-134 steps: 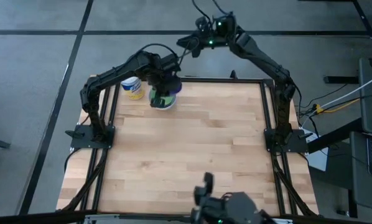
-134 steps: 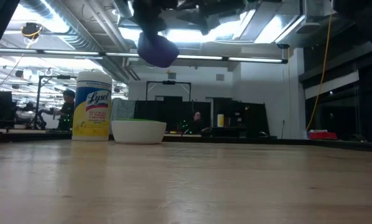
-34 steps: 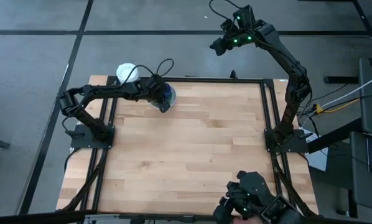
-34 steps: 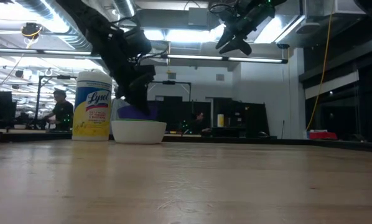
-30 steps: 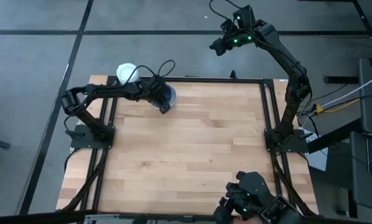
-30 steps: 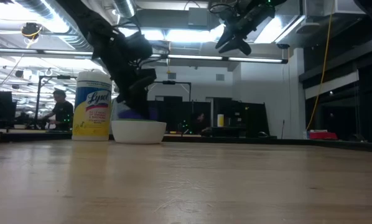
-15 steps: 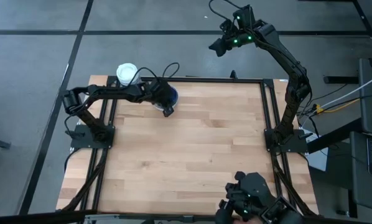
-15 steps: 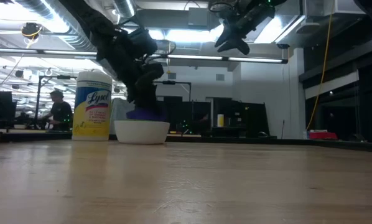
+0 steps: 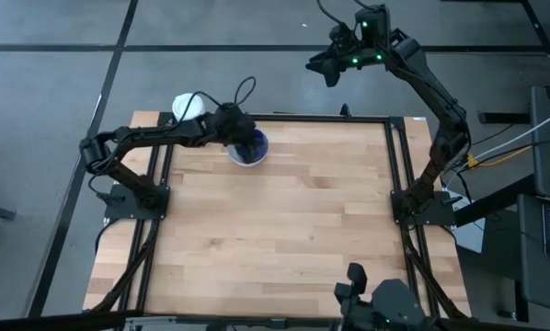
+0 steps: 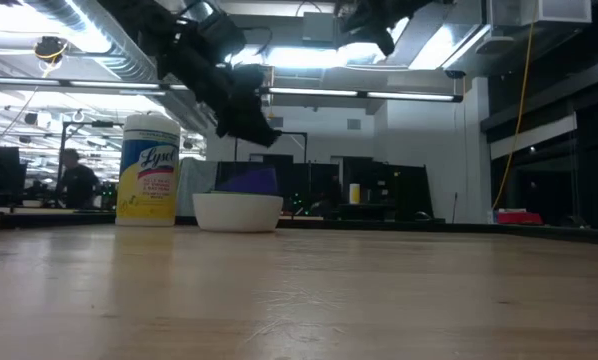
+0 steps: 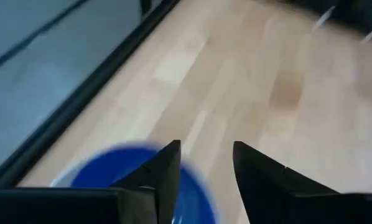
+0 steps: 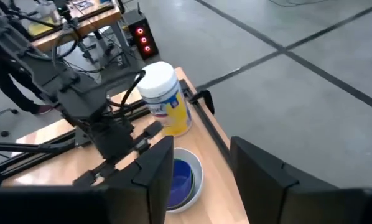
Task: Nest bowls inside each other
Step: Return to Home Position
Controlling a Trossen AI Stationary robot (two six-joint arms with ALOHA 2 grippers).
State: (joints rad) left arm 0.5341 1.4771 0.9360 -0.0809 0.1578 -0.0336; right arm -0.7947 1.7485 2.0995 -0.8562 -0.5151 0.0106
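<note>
A white bowl [image 9: 248, 158] stands on its base at the table's far edge, left of centre. A dark blue bowl [image 9: 251, 145] sits nested in it, its rim sticking up above the white rim [image 10: 247, 181]. Any bowls under the blue one are hidden. My left gripper [image 10: 260, 134] hangs open just above the stack, touching nothing. The left wrist view shows the dark blue bowl [image 11: 120, 177] below my left gripper [image 11: 206, 163]. My right gripper [image 9: 323, 66] is open, high up beyond the table's far edge, looking down on the white bowl [image 12: 198, 171].
A yellow-labelled jar with a white lid [image 9: 188, 106] stands just left of the bowls at the far left corner [image 10: 149, 170]. The black frame rail [image 9: 321, 119] runs along the far edge. The wooden table top [image 9: 284, 230] lies bare toward the near side and right.
My left gripper has let go of the dark blue bowl, risen out of the stack and tipped more toward level. The stack has slid a little toward the table's right, with the blue bowl left nested in the white one. My right gripper has moved higher.
</note>
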